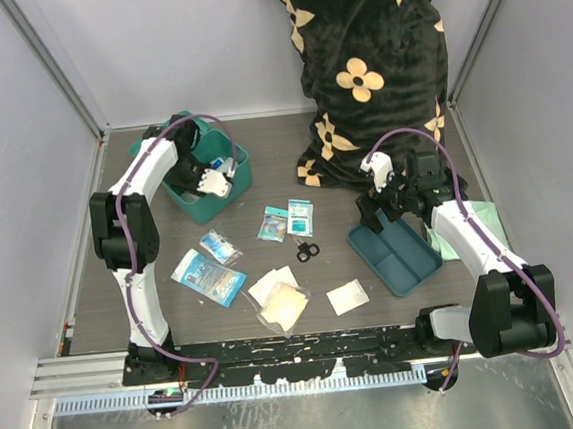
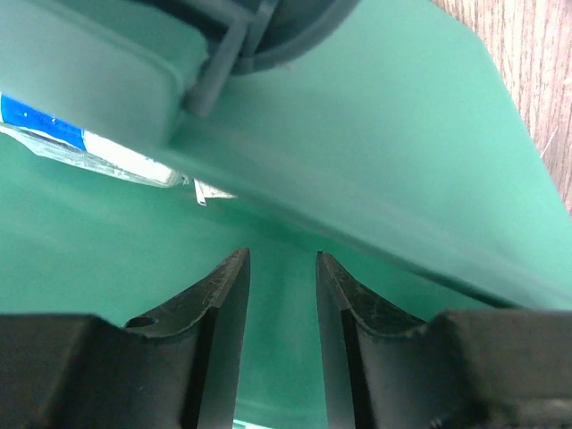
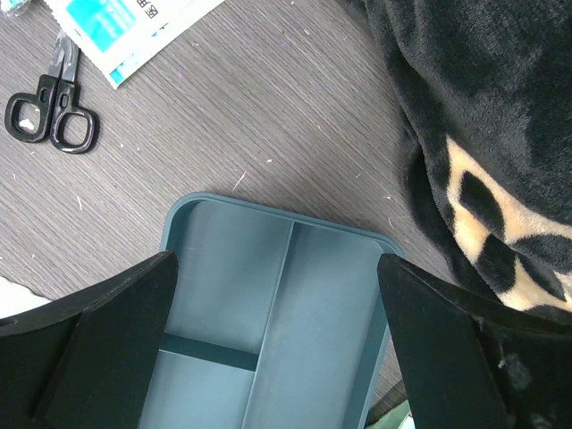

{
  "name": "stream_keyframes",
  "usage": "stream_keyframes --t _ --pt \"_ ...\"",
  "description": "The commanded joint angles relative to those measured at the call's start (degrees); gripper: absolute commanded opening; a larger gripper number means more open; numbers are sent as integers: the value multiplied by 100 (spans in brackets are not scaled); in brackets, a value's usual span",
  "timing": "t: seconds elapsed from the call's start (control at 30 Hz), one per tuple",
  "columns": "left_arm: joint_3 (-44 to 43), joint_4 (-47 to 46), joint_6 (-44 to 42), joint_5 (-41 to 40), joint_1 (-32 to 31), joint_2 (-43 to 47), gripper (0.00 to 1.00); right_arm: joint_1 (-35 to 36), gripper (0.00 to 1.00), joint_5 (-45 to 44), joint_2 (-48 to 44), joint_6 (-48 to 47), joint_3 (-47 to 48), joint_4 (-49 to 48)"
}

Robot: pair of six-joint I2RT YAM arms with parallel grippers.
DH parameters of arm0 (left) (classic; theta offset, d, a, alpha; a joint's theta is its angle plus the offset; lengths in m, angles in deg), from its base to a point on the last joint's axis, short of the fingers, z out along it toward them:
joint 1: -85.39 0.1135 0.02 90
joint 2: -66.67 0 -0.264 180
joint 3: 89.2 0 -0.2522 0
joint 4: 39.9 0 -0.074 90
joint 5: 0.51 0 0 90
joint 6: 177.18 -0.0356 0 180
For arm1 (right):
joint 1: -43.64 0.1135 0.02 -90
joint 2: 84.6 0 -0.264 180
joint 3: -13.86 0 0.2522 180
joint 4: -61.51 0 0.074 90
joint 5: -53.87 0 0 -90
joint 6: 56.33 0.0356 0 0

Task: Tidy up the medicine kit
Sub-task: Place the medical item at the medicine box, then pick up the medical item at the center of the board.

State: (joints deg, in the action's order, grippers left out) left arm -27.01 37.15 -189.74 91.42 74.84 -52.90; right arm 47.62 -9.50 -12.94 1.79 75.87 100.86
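Kit [image 1: 198, 208] sits far left on the table, turned cornerwise to the edge, and my left gripper [image 2: 281, 259] is down inside it; so the kit isn't off to one side of me, its green walls are around the fingers and its floor is right below them; fingers are slightly apart with nothing between, and a blue-labelled packet [image 2: 80, 147] lies in the kit just beside them; can't really call the kit's long axis, my own arm covers too much of it; left arm is obviously the near one; right gripper [image 3: 277, 259] is spread wide over the tray [image 3: 232, 268], well apart from the kit, holding nothing; my guess is the left has to come straight up before heading for the loose packs [image 1: 210, 276].
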Motion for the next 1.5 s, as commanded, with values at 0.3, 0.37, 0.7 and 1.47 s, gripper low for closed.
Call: stream_keyframes --t 0.3,0.37,0.7,1.47 --pt "-1121 304 461 324 -22 238 42 -12 100 66 -111 -82 102 -63" --pt "-1322 326 697 412 -26 272 44 -12 100 74 -122 -68 105 -73" --pt "-1110 -125 2388 1036 0 1130 64 -12 100 182 -190 31 125 -86" --pt "3163 -1425 7345 2408 -146 5056 98 -12 100 479 -454 103 185 -23"
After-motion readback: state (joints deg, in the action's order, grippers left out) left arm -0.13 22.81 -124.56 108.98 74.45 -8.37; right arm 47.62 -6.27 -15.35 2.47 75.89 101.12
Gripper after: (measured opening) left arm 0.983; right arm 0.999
